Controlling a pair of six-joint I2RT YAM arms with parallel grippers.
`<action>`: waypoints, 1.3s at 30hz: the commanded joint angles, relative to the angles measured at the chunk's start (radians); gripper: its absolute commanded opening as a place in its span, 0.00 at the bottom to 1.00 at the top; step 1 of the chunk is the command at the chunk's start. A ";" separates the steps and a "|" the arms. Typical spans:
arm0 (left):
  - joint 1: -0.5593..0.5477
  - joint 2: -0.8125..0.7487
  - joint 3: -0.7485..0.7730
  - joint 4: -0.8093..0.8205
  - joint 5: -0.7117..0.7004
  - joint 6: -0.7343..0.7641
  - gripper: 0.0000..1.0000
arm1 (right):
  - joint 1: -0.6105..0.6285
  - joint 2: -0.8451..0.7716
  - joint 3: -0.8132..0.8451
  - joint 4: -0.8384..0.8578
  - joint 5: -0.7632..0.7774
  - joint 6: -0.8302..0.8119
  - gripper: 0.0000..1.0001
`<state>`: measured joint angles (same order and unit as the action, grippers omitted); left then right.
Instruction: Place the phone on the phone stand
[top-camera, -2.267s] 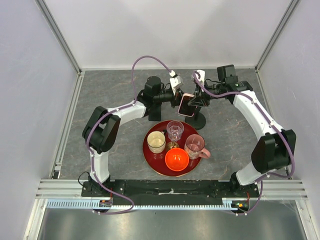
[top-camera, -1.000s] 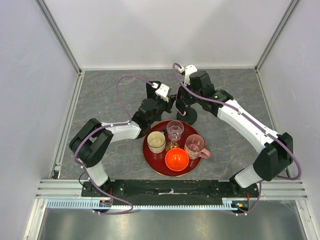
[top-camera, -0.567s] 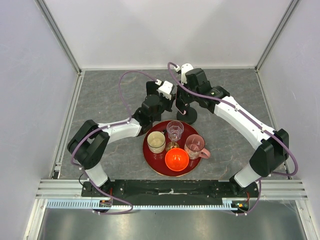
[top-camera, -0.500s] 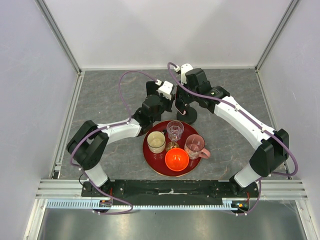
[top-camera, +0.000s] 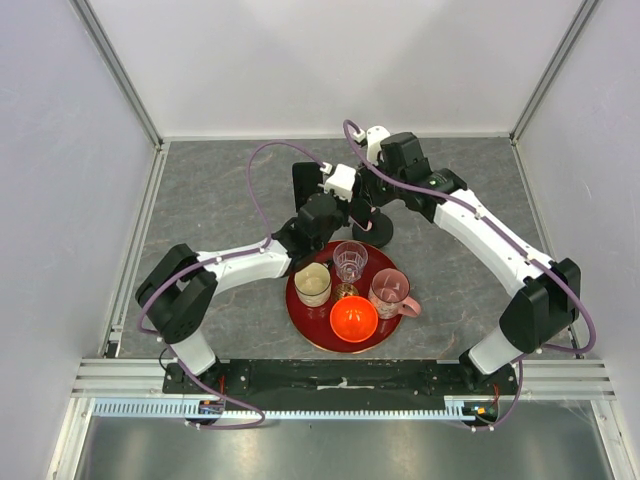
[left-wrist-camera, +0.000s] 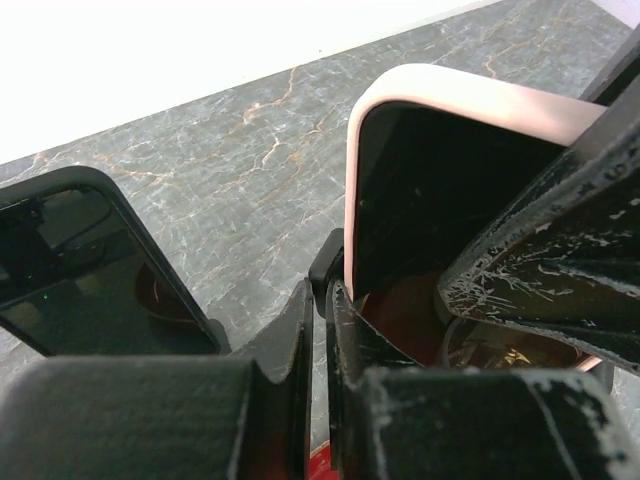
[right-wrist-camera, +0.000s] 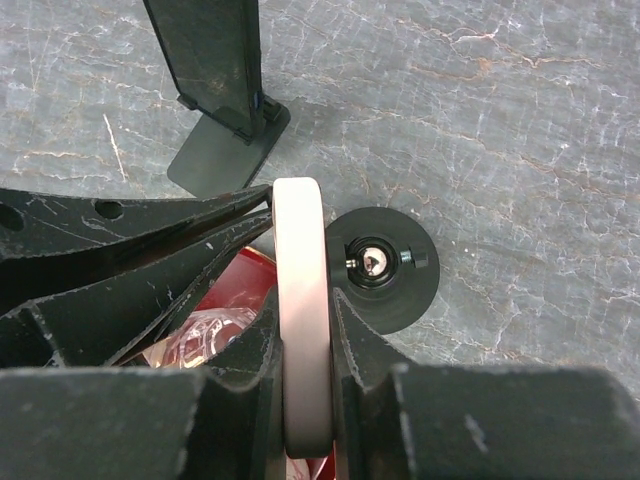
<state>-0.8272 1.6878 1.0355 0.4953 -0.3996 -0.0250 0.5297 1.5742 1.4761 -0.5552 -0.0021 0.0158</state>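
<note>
My right gripper (right-wrist-camera: 303, 302) is shut on the pink-cased phone (right-wrist-camera: 300, 230) and holds it edge-up just left of the phone stand's round black base (right-wrist-camera: 392, 296); the base also shows in the top view (top-camera: 381, 233). In the left wrist view the phone (left-wrist-camera: 440, 170) stands upright with its dark screen facing me. My left gripper (left-wrist-camera: 320, 296) is shut, its tips against a small black piece at the phone's lower corner. I cannot tell whether it grips that piece. In the top view both grippers meet above the stand, left (top-camera: 349, 206) and right (top-camera: 366, 196).
A flat black L-shaped stand (right-wrist-camera: 215, 80) stands behind left of the grippers. A red tray (top-camera: 296, 300) in front holds a cream cup (top-camera: 312, 283), a clear glass (top-camera: 350, 260), a pink mug (top-camera: 389, 293) and an orange bowl (top-camera: 353, 318).
The right gripper has turned the phone close beside the stand. The left gripper has moved a little left, close in beside the phone.
</note>
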 joint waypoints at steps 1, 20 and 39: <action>-0.013 -0.077 0.040 -0.066 -0.218 0.048 0.02 | -0.135 0.037 0.003 0.004 0.336 -0.079 0.00; -0.085 -0.157 0.051 -0.176 -0.206 0.065 0.37 | -0.163 0.052 0.006 0.034 0.240 -0.108 0.00; -0.017 -0.378 -0.098 -0.281 -0.038 -0.087 0.43 | -0.249 -0.009 0.006 0.006 0.208 0.018 0.45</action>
<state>-0.8543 1.3136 0.9176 0.2073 -0.5034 -0.0551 0.3153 1.6112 1.4761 -0.5053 0.1307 -0.0029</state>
